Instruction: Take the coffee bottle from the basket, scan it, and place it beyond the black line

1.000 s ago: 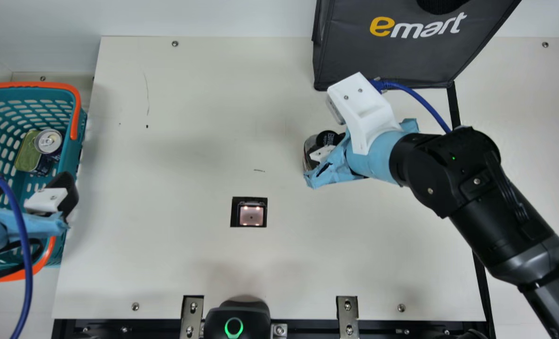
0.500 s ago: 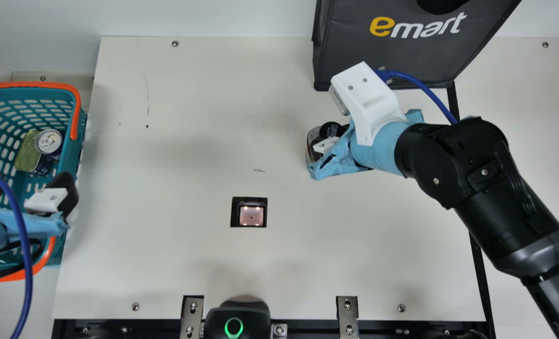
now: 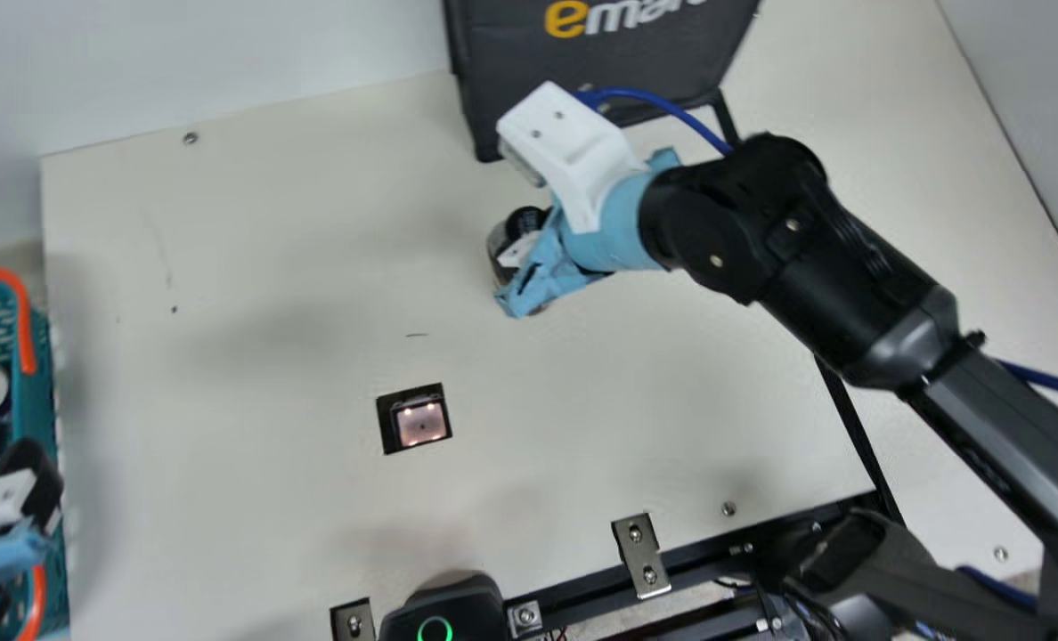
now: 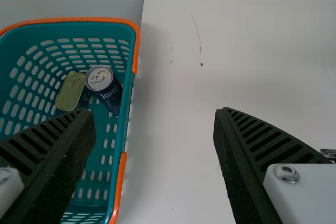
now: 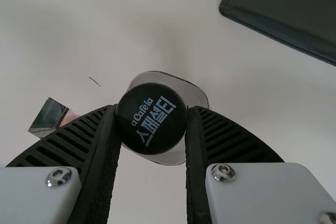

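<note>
In the main view my right gripper (image 3: pixel 527 260) is over the table, left of the black line (image 3: pixel 857 445), with the coffee bottle (image 3: pixel 497 242) between its fingers. From the right wrist view, the right gripper (image 5: pixel 152 121) is shut on the bottle's black cap (image 5: pixel 151 137), the clear body below it. At the main view's left edge shows part of my left gripper (image 3: pixel 12 503), by the basket (image 3: pixel 39 383). In the left wrist view that left gripper (image 4: pixel 152 124) stands open and holds nothing, its fingers on either side of the basket's near side wall (image 4: pixel 124 121).
A can (image 4: pixel 100 78) and a green-lidded tin (image 4: pixel 70 92) lie in the basket. The scanner window (image 3: pixel 420 422) is set into the table, left of and nearer than the bottle. A dark bag (image 3: pixel 600 62) stands at the back, close behind the right gripper.
The neck camera has turned, shifting the whole main view. Before that turn, the right arm carried the bottle slightly back and to the right. The left arm kept still between the two earlier pictures.
</note>
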